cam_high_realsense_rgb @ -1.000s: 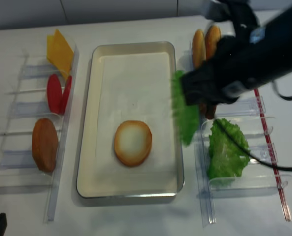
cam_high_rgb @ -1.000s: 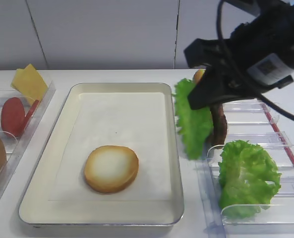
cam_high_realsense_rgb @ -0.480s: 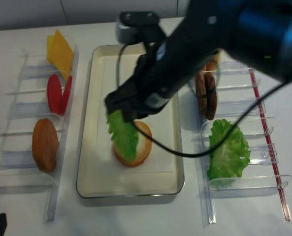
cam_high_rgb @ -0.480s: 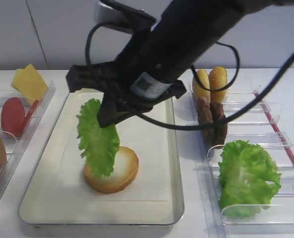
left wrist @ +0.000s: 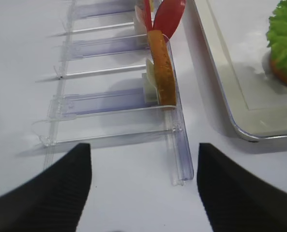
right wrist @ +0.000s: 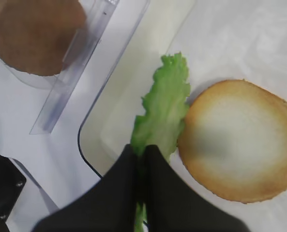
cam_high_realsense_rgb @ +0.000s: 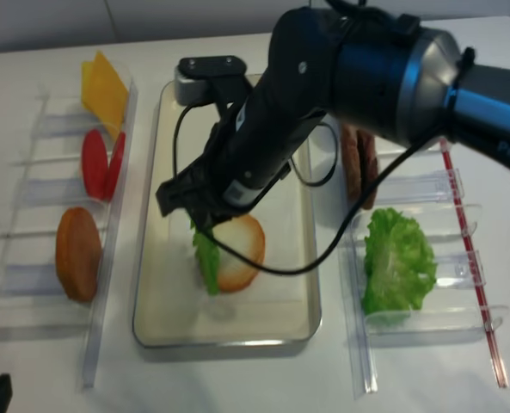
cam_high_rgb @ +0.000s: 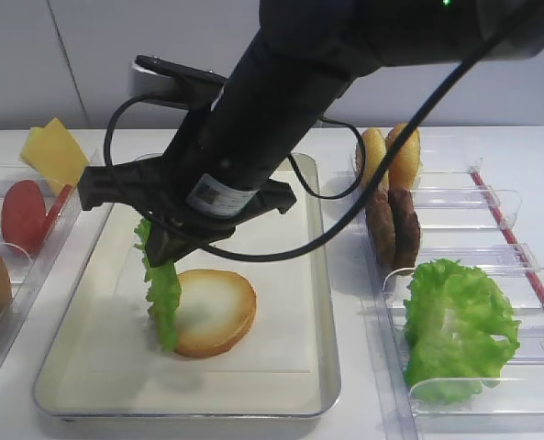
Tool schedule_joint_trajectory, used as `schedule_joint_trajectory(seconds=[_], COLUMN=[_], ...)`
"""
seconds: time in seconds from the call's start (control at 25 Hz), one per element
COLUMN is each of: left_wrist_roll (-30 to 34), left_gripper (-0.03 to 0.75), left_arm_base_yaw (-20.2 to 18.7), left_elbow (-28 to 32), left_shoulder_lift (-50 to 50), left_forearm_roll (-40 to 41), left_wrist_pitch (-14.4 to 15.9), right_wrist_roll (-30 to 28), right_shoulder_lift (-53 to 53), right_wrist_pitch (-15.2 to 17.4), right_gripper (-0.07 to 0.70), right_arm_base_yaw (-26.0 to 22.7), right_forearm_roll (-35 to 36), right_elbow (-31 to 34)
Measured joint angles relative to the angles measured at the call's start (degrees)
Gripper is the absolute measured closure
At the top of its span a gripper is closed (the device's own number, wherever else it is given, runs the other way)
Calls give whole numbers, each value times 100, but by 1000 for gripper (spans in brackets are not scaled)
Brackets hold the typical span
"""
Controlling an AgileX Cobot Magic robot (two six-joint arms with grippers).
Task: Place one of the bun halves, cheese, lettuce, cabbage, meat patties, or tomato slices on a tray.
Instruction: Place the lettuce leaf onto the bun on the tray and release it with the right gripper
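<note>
Lettuce hangs edge-on from right gripper, just off the bun's near-left rim

Right gripper (right wrist: 141, 159) pinched tight on the lettuce (right wrist: 162, 108); leaf's long axis runs straight out from the fingertips, ruffled end over the tray (cam_high_rgb: 322, 275); bun half (right wrist: 240, 140) lies face-up just to the right of the fingers, leaf edge brushing its rim; judged: shift right before release; left gripper (left wrist: 143, 186) spread wide, holding nothing, well apart beside the bins (left wrist: 119, 101).

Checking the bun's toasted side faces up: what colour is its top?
Pale cream top, golden-brown edge; clearest from the right wrist.
</note>
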Motion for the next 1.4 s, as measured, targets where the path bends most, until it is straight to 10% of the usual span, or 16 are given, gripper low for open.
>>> schedule_joint_trajectory(seconds=[1.2, 1.4], left_wrist_roll=[0, 0], left_gripper=[244, 244], left_arm_base_yaw=[0, 0], left_elbow=[0, 0], left_shoulder_lift=[0, 0], left_forearm_roll=[0, 0], left_wrist_pitch=[0, 0], right_wrist_roll=[772, 516], right_shoulder_lift=[289, 289], right_wrist_pitch=[192, 181], right_gripper=[575, 337], right_arm_base_yaw=[103, 103], right_forearm_roll=[-1823, -1716], right_elbow=[-22, -22])
